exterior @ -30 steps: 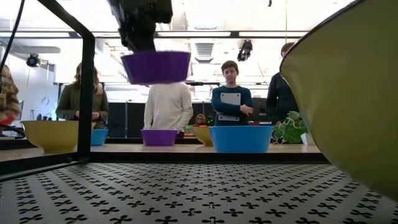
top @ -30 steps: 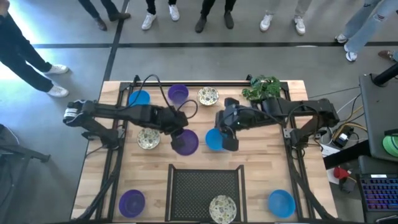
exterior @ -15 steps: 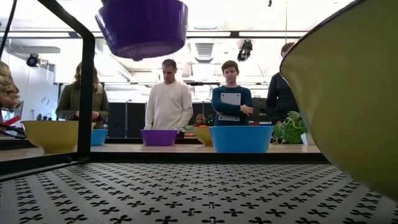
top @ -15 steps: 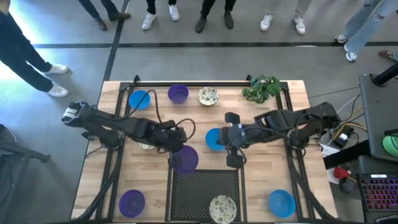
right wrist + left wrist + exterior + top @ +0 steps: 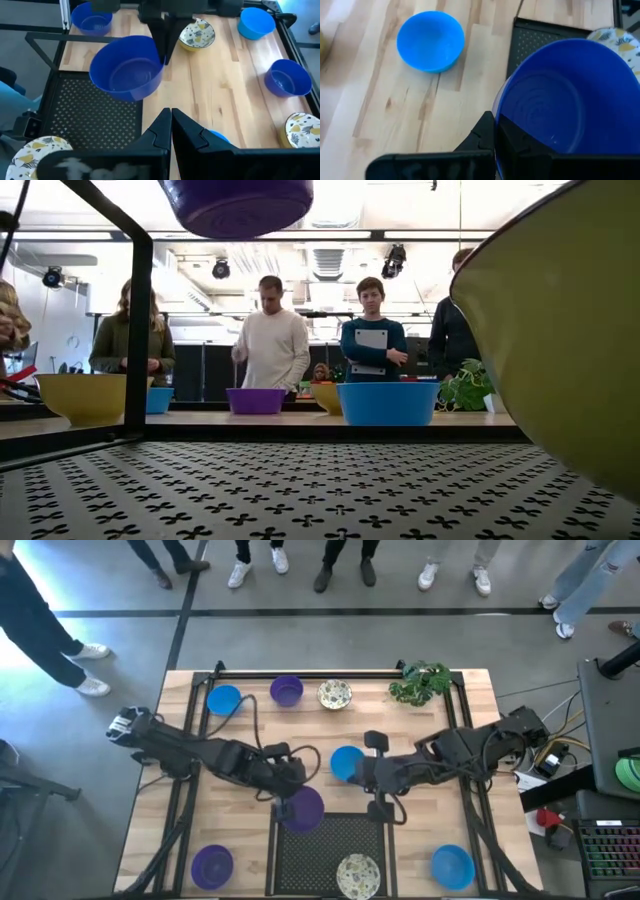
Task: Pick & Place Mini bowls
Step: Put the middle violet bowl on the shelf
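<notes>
Two dark, jointed robot arms with black cables looping along them; the left arm (image 5: 190,750) has a pale end cap at nine o'clock.

Purple bowl (image 5: 303,808), gripped by the left gripper (image 5: 285,802): travelling from mid-tabletop to the tray's (image 5: 330,840) far left corner. Right gripper (image 5: 383,808): leaving the blue bowl (image 5: 345,762), nearing the tray's far right corner.

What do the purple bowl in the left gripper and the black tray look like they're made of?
Purple bowl: probably plastic; uniform saturated colour, smooth thin wall, soft sheen. Black tray: likely painted or coated metal; its matte dark floor is perforated with a regular pattern. Neither is certain from looks alone.
</notes>
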